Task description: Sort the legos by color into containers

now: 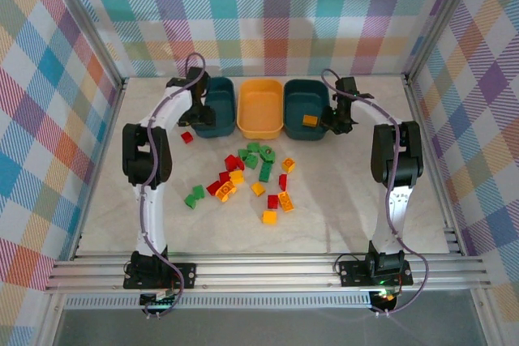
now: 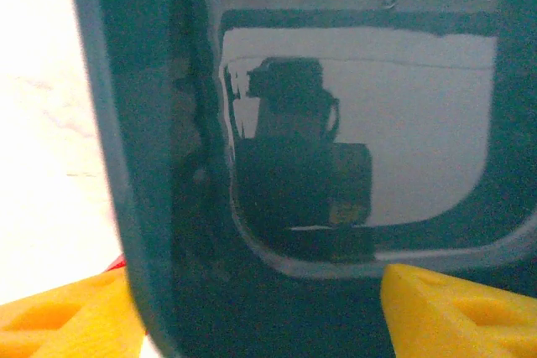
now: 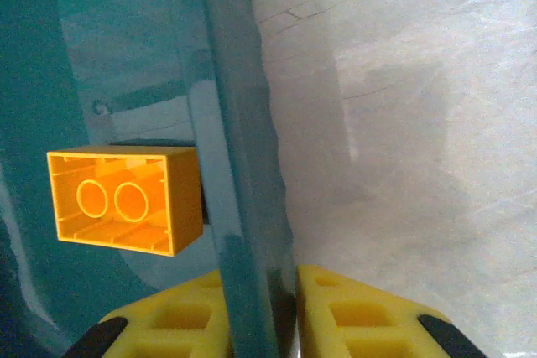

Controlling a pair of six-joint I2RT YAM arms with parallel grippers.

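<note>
Legos (image 1: 251, 176) are lying unsorted; right gripper (image 3: 287, 299) is pinching right teal bin (image 3: 243, 165) wall, left gripper (image 2: 260, 308) gaping astride left teal bin (image 2: 159, 165); next, probably releasing, then picking.

The pale table (image 1: 340, 200) bears the left teal bin (image 1: 220, 129), yellow bin (image 1: 259, 129), right teal bin (image 1: 298, 101) — and scattered legos (image 1: 265, 171) nearer

High rear overview of table (image 1: 349, 224); wrist close-ups on outer teal bins (image 1: 220, 115) (image 1: 300, 103).

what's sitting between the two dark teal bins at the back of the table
The yellow-orange bin stands between the left teal bin and the right teal bin, all three in one row; the top external view shows it.
</note>
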